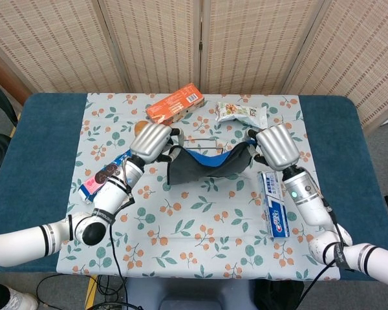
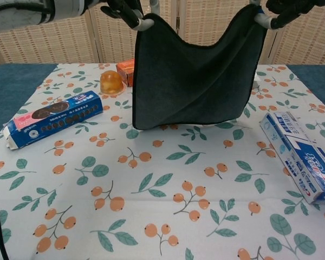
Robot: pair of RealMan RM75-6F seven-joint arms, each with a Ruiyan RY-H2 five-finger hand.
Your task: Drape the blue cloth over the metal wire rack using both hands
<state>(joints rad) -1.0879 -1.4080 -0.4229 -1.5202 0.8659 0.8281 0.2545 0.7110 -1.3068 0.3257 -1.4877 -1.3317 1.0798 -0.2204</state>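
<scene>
We hold the blue cloth [image 2: 195,70] stretched between our two hands, lifted clear of the counter [image 1: 39,129] above its far middle part. Our left hand [image 1: 150,140] has its fingers [image 2: 143,23] closed on one upper corner, and our right hand [image 1: 276,146] grips the other upper corner in the same way. In the chest view both hands are mostly cut off by the top edge, but the pinched corners show plainly.

The cloth is soft and limp. Its top edge sags in a curve between the two grips and the body hangs down in loose folds, its lowest edge just above the flowered tablecloth [image 2: 168,206]. We judge it light, with no stiffness of its own, so it will go wherever its corners are carried. The two upper corners look like the right places to hold, since tension between them is all that keeps it spread.

Its long axis runs left to right, roughly parallel to the counter's far edge, with the broad face toward us. The metal wire rack [image 1: 204,137] is almost wholly hidden behind and under the cloth; only thin wires show in the head view, near the far edge.

Near the counter's left edge lies a blue cookie box [image 2: 54,119], and a toothpaste box [image 2: 300,157] lies near the right edge. An orange box [image 1: 174,103], a jelly cup [image 2: 111,82] and a snack packet [image 1: 241,113] sit toward the far edge.
</scene>
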